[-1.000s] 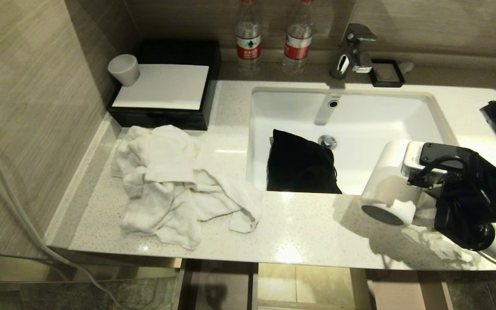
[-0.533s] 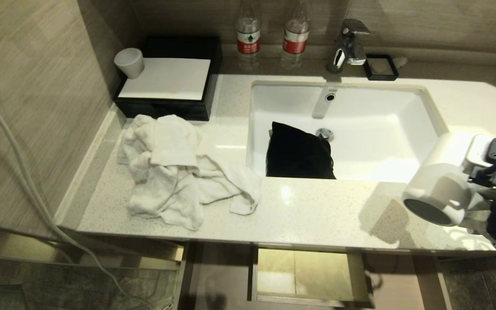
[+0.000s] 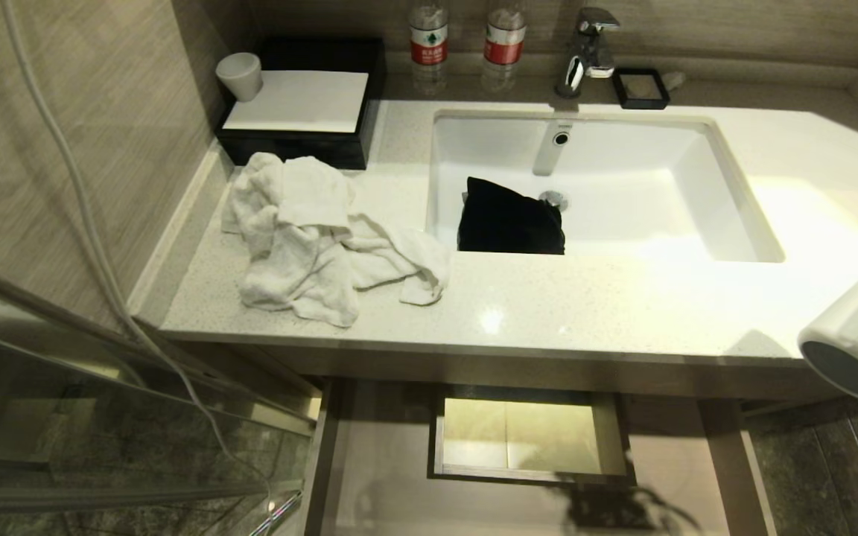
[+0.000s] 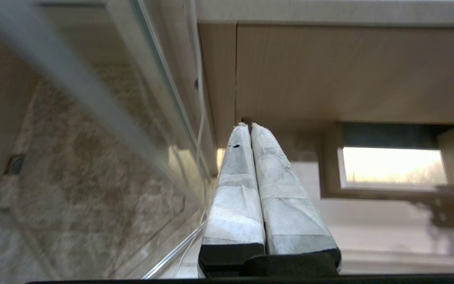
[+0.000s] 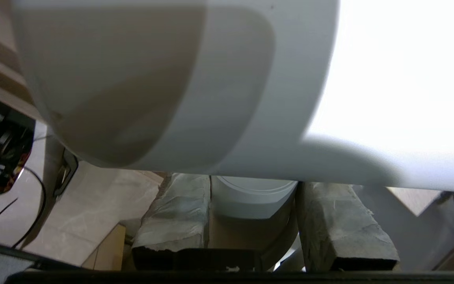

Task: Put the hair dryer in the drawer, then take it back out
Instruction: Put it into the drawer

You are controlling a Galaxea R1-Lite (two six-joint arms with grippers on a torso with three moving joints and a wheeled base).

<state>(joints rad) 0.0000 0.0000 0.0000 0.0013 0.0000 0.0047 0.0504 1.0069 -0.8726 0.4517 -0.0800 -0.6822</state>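
Carrying the dryer toward the open drawer

We have the white plastic hair dryer (image 3: 857, 339) off the counter, past its right front corner, clamped by its handle in our right gripper (image 5: 252, 221); the wide beige wood-grain drawer (image 3: 384, 461) stands open below, nothing placed yet. Our left gripper (image 4: 250, 128) hangs low, fingers together.
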